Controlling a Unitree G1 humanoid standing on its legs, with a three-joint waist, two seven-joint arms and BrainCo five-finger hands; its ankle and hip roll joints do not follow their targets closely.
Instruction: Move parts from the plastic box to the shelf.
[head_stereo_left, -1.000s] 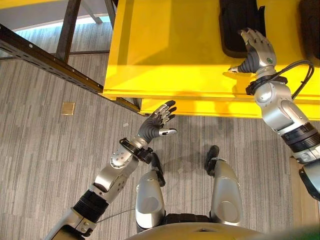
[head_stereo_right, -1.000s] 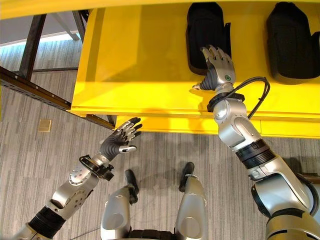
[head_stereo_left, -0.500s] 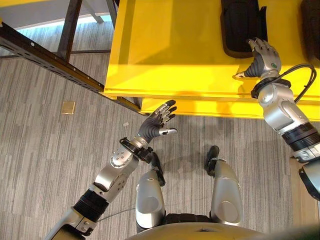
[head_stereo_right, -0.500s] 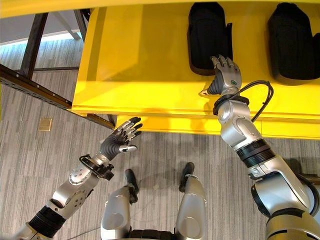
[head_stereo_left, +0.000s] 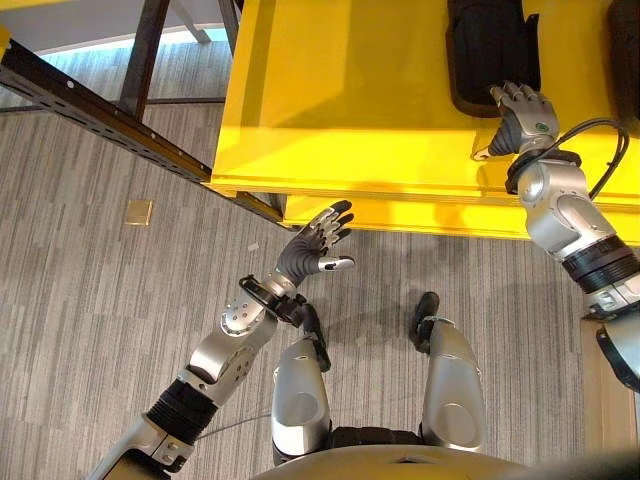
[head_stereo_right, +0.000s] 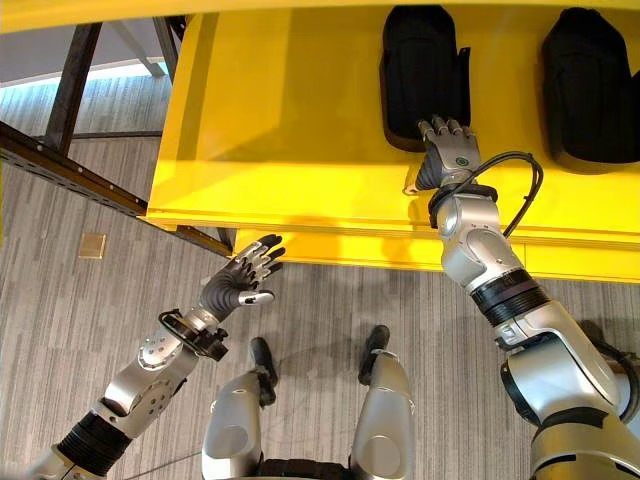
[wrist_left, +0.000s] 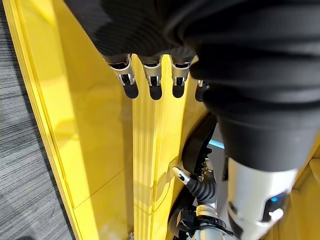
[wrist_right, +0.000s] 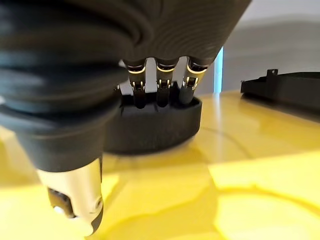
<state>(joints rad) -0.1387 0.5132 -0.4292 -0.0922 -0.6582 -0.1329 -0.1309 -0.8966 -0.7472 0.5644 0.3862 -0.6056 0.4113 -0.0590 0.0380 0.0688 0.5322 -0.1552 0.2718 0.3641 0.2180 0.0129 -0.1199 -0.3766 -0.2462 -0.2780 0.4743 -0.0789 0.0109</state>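
Black, the part (head_stereo_right: 425, 72) lies on the yellow shelf (head_stereo_right: 280, 150) with its long axis running away from the robot, front to back, its near end just ahead of the right hand (head_stereo_right: 447, 152). That hand's fingertips (wrist_right: 161, 98) reach the near rim of the part, resting on or just over it; I cannot tell from the right wrist view whether they press it. The fingers are fairly straight and relaxed and the thumb (wrist_right: 75, 205) sticks out sideways over the bare shelf, so the hand is released, holding nothing. The part therefore lies straight ahead of the right hand, along the line of the forearm, which is the relation any nudge deeper or pull-back turns on: a push would run along the part's length, and a withdrawal would come straight back toward the shelf's front edge.

A second black part (head_stereo_right: 590, 85) lies on the shelf to the right, well apart from the first and parallel to it; it is no obstacle to a straight retreat. The left hand (head_stereo_left: 318, 243) hangs in front of the shelf edge, over the grey floor (head_stereo_left: 90, 300), fingers spread and empty, far from both parts, so the right arm is plainly the nearer one. A dark metal frame (head_stereo_left: 90, 110) crosses at the far left, clear of the work. Judging by this, placing looks about done
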